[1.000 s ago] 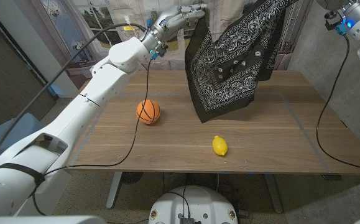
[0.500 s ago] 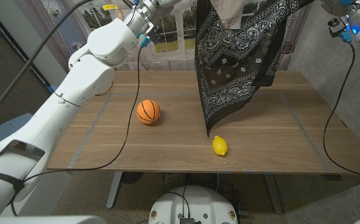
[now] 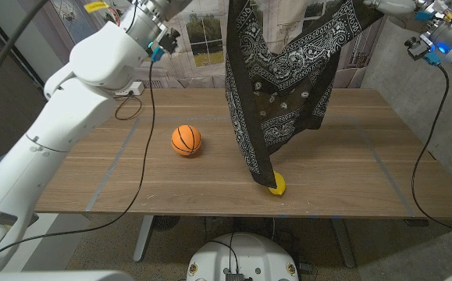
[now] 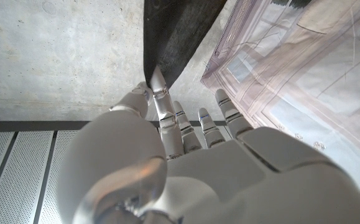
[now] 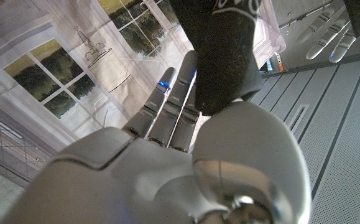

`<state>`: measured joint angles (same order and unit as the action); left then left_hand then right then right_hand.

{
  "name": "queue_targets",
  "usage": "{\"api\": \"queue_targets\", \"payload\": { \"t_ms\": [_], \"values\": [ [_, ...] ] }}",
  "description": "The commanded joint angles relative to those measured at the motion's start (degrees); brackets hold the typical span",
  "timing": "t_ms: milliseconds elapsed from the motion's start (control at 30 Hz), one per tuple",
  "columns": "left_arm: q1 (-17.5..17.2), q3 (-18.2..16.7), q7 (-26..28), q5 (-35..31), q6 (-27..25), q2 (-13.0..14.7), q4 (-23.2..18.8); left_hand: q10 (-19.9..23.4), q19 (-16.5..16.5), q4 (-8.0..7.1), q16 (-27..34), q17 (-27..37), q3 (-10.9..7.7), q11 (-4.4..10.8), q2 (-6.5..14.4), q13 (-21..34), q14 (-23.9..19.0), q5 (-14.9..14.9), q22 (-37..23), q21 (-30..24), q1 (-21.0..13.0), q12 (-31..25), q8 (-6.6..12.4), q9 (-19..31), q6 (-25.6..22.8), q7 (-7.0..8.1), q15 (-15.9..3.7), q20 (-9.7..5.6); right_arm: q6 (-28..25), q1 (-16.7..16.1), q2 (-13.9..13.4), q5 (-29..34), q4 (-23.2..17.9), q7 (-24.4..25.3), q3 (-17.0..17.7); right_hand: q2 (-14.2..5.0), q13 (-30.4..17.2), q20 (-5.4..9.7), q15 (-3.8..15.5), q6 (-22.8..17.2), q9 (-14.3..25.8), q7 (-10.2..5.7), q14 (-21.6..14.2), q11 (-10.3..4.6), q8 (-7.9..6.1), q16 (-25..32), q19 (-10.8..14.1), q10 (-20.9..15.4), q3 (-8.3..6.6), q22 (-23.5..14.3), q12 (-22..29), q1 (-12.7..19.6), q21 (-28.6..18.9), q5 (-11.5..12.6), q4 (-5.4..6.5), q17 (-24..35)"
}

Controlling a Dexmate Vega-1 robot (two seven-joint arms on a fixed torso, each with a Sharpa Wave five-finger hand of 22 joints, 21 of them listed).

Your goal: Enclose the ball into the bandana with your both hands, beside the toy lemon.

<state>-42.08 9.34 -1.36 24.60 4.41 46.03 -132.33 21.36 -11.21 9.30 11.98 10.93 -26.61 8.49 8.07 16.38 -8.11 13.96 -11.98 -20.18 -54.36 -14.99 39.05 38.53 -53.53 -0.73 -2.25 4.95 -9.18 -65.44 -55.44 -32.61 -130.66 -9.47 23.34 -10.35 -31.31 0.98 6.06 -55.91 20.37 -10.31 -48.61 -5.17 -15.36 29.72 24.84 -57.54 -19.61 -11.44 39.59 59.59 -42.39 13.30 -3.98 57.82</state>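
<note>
Head view: bandana (image 3: 276,86), pinched by left hand (image 4: 167,124) and seemingly right hand (image 5: 186,106), hangs rightward of ball (image 3: 186,140), its tip at toy lemon (image 3: 277,184).

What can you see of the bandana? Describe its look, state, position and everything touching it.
The bandana is black cloth with a white paisley print. It hangs lifted above the wooden table, folded and draped, narrowing to a point. That lowest corner hangs at the toy lemon and covers part of it in the head view. The left hand pinches one dark edge in its fingers; the right hand holds another part. The ball lies apart.
</note>
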Motion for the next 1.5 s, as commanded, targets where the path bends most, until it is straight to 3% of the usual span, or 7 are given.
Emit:
{"api": "queue_targets", "payload": {
  "t_ms": [33, 167, 567, 800, 1167, 1500],
  "values": [
    [-16.7, -15.6, 2.2, 0.1, 2.2, 1.8, -7.0, 1.0, -0.3, -0.01, 0.0, 0.1, -0.86, 0.37, -0.8, 0.3, -0.9, 1.5, -0.1, -0.5, 0.0, -0.3, 1.2, 1.1, -3.4, 2.68, -1.61, -0.2, 1.3, 6.6, -2.6, -0.8, 0.2, -4.9, -10.4, 0.08, 0.0, -0.39, 6.17, -4.7, -0.1, 4.97, -0.7, 0.29, 0.18, 0.6, 0.1, -0.1, -0.06, -0.1, -0.2, 0.5, -0.3, -0.3, -0.42, -0.1],
    [-20.1, -19.0, 3.5, -1.7, 1.3, 0.6, -8.2, 1.4, -0.4, -0.08, 0.1, 0.2, -1.14, 0.57, -1.5, 0.4, -1.2, 3.0, 0.0, -0.7, 0.4, -0.2, 2.21, 2.0, -3.9, 3.43, -1.85, -0.17, 0.5, 11.2, -4.7, -1.1, 1.4, -5.1, -16.1, 0.02, 0.0, -0.37, 6.11, -4.7, -0.3, 4.98, -0.7, 0.29, 0.33, 0.7, 0.0, -0.1, 0.01, -0.1, -0.2, 0.5, -0.4, -0.4, -0.47, -0.2],
    [-24.9, -25.0, 4.9, -4.8, -0.3, -3.0, -8.4, 1.6, -0.8, -0.39, 0.2, 0.3, -1.65, 0.89, -2.3, 0.4, -1.5, 5.5, 0.0, -0.9, 1.0, 0.0, 3.56, 3.4, -4.3, 3.41, -2.23, -0.16, 1.1, 23.9, -2.9, -2.9, 7.6, -7.0, -31.0, -0.2, 0.0, -0.32, 6.03, -4.7, -0.8, 5.13, -0.4, 0.41, 0.8, 1.1, -0.1, 0.1, 0.27, 0.0, -0.4, 0.6, -0.7, -0.6, -0.63, -0.4],
    [-25.2, -26.3, 4.2, -4.2, -0.9, -4.3, -6.5, 1.6, -0.9, -0.52, 0.2, 0.3, -1.96, 1.29, -2.7, 0.5, -1.7, 6.7, 0.1, -1.0, 1.3, 0.1, 3.9, 3.7, -4.1, 3.4, -2.28, -0.2, 0.5, 30.4, 0.7, -3.0, 11.4, -8.1, -37.8, -0.27, 0.1, -0.26, 5.97, -4.7, -1.0, 5.17, -0.2, 0.43, 1.0, 1.3, -0.3, 0.1, 0.4, 0.0, -0.5, 0.6, -0.8, -0.7, -0.68, -0.5],
    [-27.5, -27.7, 9.7, -13.1, -7.3, -5.7, -7.6, 1.8, -1.0, -0.67, 0.2, 0.4, -2.37, 1.22, -3.1, 0.5, -1.8, 8.2, 0.1, -1.1, 1.7, 0.2, 4.3, 3.6, -4.7, 3.57, -2.28, -0.22, -5.4, 41.4, 6.1, 0.1, 17.6, -13.6, -49.6, -0.49, 1.0, -0.26, 5.85, -4.5, -1.4, 5.26, 0.3, 0.9, 1.51, 1.5, -0.5, 0.3, 0.58, 0.0, -1.3, 0.5, -1.2, -0.9, -0.63, -0.9],
    [-28.2, -26.6, 11.8, -18.1, -14.2, -5.3, -6.6, 2.1, -1.2, -0.75, 0.2, 0.4, -2.78, 1.24, -3.7, 0.6, -2.0, 9.8, 0.2, -1.2, 2.2, 0.3, 4.61, 3.8, -4.6, 3.51, -2.16, -0.24, -5.0, 45.2, 11.8, 1.3, 25.4, -17.4, -55.1, -0.69, 2.1, -0.41, 5.89, -4.2, -1.8, 5.34, 0.9, 1.05, 1.96, 1.3, -0.5, 0.8, 0.47, 0.1, -2.2, 0.4, -1.5, -1.1, -0.46, -1.5]
  ]
}}
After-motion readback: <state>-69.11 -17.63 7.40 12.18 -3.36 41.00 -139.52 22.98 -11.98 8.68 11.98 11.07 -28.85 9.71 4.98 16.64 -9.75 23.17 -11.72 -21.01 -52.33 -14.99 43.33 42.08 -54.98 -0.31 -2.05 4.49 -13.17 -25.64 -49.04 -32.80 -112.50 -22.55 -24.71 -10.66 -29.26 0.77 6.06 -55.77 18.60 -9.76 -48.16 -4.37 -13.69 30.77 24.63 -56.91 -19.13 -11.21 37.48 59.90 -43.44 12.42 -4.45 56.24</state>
